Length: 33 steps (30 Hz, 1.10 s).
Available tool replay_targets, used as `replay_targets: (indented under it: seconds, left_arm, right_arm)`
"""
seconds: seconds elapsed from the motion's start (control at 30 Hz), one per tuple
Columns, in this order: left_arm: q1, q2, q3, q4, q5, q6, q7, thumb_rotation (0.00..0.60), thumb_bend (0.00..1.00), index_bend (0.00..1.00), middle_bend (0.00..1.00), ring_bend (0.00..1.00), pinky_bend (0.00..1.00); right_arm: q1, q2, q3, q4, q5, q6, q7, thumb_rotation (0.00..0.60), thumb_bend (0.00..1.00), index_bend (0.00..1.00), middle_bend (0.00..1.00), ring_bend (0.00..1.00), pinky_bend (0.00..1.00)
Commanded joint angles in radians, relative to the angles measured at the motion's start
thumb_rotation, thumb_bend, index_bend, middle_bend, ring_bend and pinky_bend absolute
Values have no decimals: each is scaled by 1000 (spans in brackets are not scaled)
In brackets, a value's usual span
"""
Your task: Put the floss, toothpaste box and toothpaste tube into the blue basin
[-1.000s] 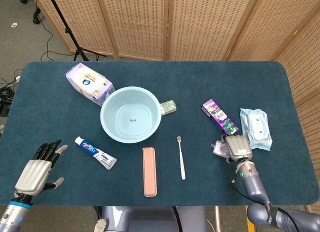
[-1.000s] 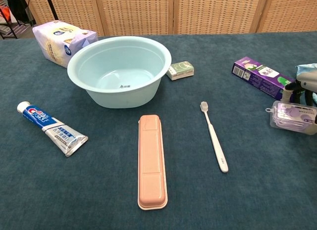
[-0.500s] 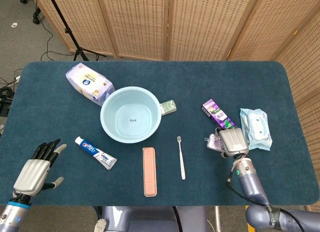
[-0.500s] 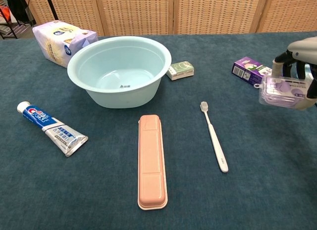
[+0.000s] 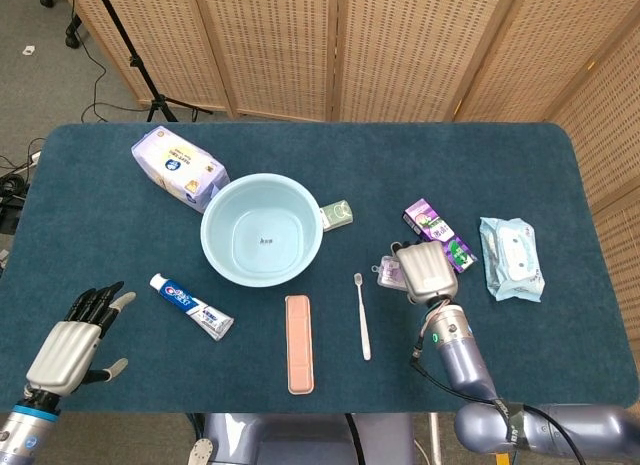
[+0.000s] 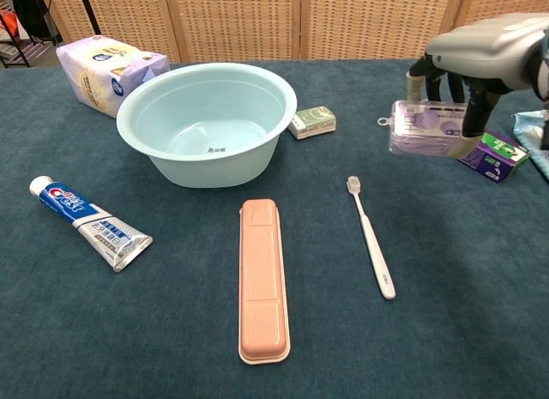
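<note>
Floss [image 6: 426,129], in its clear case, hangs in the right hand [image 6: 480,60], pinched from above by the fingers [image 6: 472,116] and lifted off the table [image 6: 480,330], right of the toothbrush [image 6: 371,237] and well apart from the blue basin [image 6: 210,120]. The hold looks shallow: in the chest view most of the case juts out to the side of the fingertips, so a jolt on the way across could tip it loose, and it would land on the table short of the basin. The path to the basin passes above the small green box [image 6: 311,121] beside the rim; a low carry could knock that box or clip the basin's wall and shove the basin toward the tissue pack [image 6: 107,67].

The toothpaste box [image 5: 440,235] lies on the table just beside the right hand, partly hidden behind it in the head view, with the wet-wipes pack [image 5: 511,257] further right. The toothpaste tube [image 6: 90,222] lies left of the basin, untouched, near the pink case [image 6: 262,279]. The left hand [image 5: 72,347] hovers over the table's near left corner, fingers apart and holding nothing. A release too high above the basin could make the light case bounce out.
</note>
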Motion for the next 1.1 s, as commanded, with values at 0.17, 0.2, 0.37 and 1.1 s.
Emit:
replay_targets:
  seconds: [0.17, 0.2, 0.37, 1.1]
  left_arm:
    - [-5, -9, -11, 13, -18, -4, -1, 600, 203, 0, 0, 0, 0]
    - [-5, -10, -14, 15, -21, -3, -4, 600, 203, 0, 0, 0, 0]
    - [-10, -12, -19, 21, -30, -9, -15, 600, 203, 0, 0, 0, 0]
    - [-27, -19, -43, 57, -94, -40, -44, 600, 203, 0, 0, 0, 0]
  right_arm:
    - [75, -67, 49, 69, 51, 15, -43, 600, 207, 630, 472, 457, 490]
    - [86, -75, 55, 78, 55, 14, -50, 600, 207, 630, 472, 457, 490]
    - [146, -118, 87, 124, 84, 5, -79, 600, 208, 630, 472, 457, 490]
    - [359, -372, 153, 406, 115, -104, -68, 600, 208, 630, 471, 465, 502]
